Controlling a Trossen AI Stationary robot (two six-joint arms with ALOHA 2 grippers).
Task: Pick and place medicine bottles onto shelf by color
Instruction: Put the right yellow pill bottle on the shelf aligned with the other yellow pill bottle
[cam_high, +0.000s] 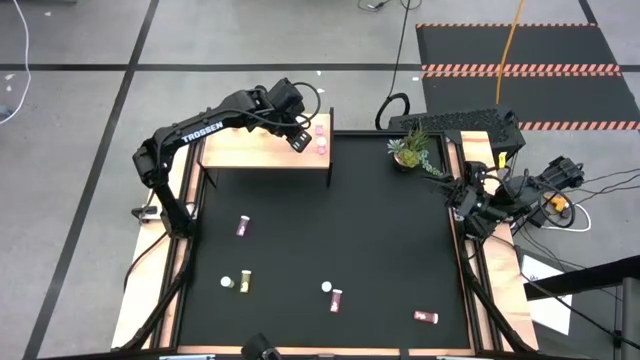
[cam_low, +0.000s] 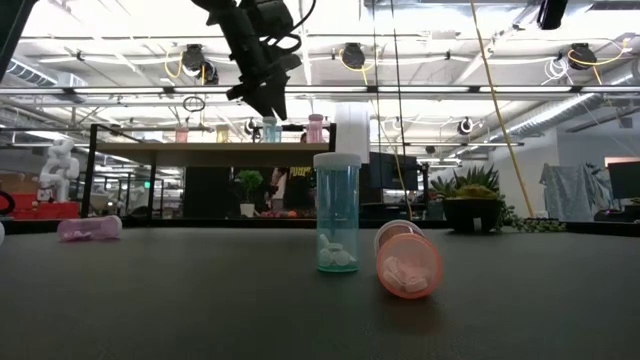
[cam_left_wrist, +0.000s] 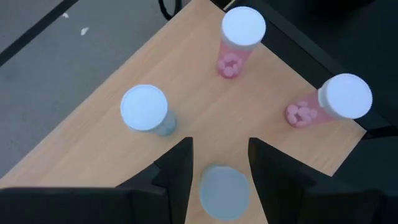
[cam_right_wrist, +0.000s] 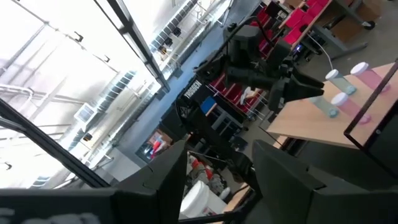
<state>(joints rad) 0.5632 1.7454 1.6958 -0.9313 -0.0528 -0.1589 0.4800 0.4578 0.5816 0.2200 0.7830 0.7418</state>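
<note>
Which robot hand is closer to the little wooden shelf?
The left one. The left gripper hangs right over the shelf, with a bottle between its fingers. The right gripper waits far off at the table's right edge, by the plant.

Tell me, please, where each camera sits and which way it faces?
High: overhead, looking straight down; both arms, shelf.
Low: tabletop height, looking across; left claw above the shelf.
Left wrist: over the shelf; its fingers flank a teal bottle.
Right wrist: faces the room and left arm; own fingers show.
All share the shelf.
</note>
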